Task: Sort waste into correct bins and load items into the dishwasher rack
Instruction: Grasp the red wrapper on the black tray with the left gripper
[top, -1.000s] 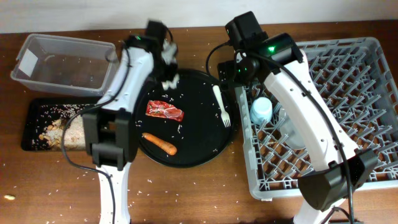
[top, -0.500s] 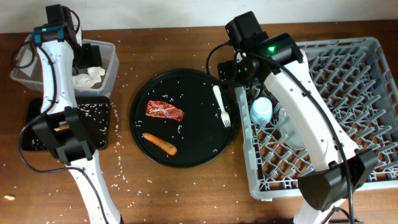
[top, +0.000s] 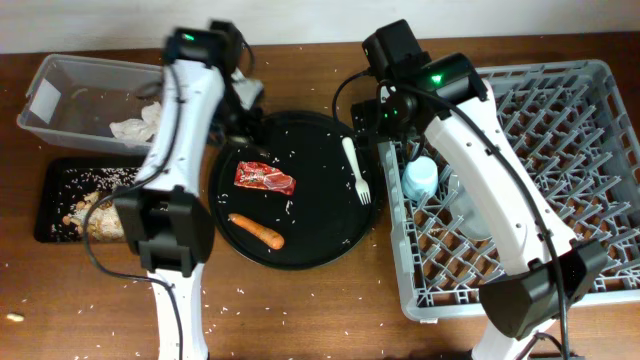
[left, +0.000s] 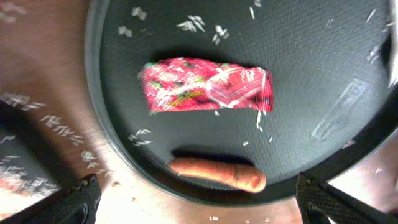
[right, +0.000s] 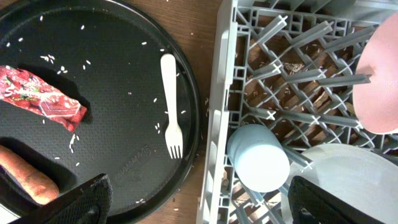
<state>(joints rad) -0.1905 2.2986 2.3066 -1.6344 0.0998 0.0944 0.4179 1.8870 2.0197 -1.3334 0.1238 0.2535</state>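
Note:
A red snack wrapper (top: 265, 178) (left: 208, 86) (right: 43, 99) and an orange carrot (top: 256, 230) (left: 217, 174) lie on the large round black tray (top: 320, 235), and a white fork (top: 357, 170) (right: 171, 106) lies near its right side. My left gripper (top: 243, 105) (left: 198, 186) hangs open and empty over the tray's left part. In the clear tub (top: 60, 75) lies a crumpled tissue (top: 135, 127). My right gripper (top: 392, 115) (right: 199, 186) stands open and empty over the grey rack's (top: 560, 150) left edge. The rack holds a blue cup (top: 420, 178) (right: 258, 158), a pink bowl (right: 379, 81) and a plate (right: 348, 186).
A shallow black tray (top: 55, 190) with rice and brown scraps lies in front of the tub, partly hidden by my left arm. Loose rice grains dot the round tray and the wooden table (top: 300, 310). The rack's upright pegs fill the right side.
My left gripper carried the tissue from above the round tray to the clear tub, let it go there, and swung back over the tray with open jaws. The right arm stayed still.

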